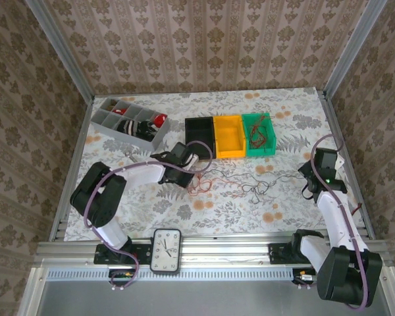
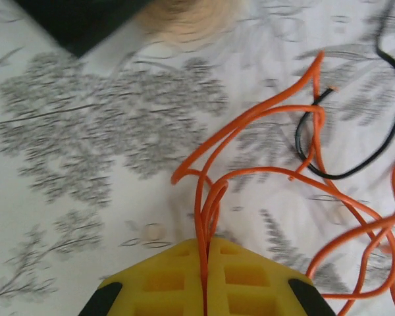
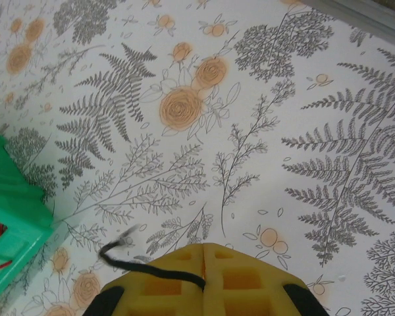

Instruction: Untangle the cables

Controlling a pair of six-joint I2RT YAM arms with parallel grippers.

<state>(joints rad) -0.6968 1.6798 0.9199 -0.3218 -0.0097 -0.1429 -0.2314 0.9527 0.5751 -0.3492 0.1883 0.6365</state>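
- Top external view: the cables [image 1: 253,186] lie loose on the counter [image 1: 184,214], on the near side of the yellow bin [image 1: 229,136], and the tangle spreads from there toward the right of that bin.
- A further small bundle [image 1: 255,131] rests inside the green bin [image 1: 259,151], which stands just right of the yellow bin.
- In the left wrist view, the left gripper [image 2: 206,247] has its pads pressed together on an orange cable [image 2: 263,115]. More than one orange strand seems to enter the seam. A black cable [image 2: 382,131] curls near these loops.
- In the right wrist view, the right gripper [image 3: 204,253] pinches a thin black cable [image 3: 145,266] close to its free end, and a short tail sticks out.
- I judge the cables to be very light, soft and flexible. They will follow any pull but will keep some bends and curls.
- The covering looks smooth, so a strand may slide between the pads.
- A quick pull could tighten the crossings into knots.
- The best place to hold is one single strand near a free end, away from the crossings, not the middle of a bundle.
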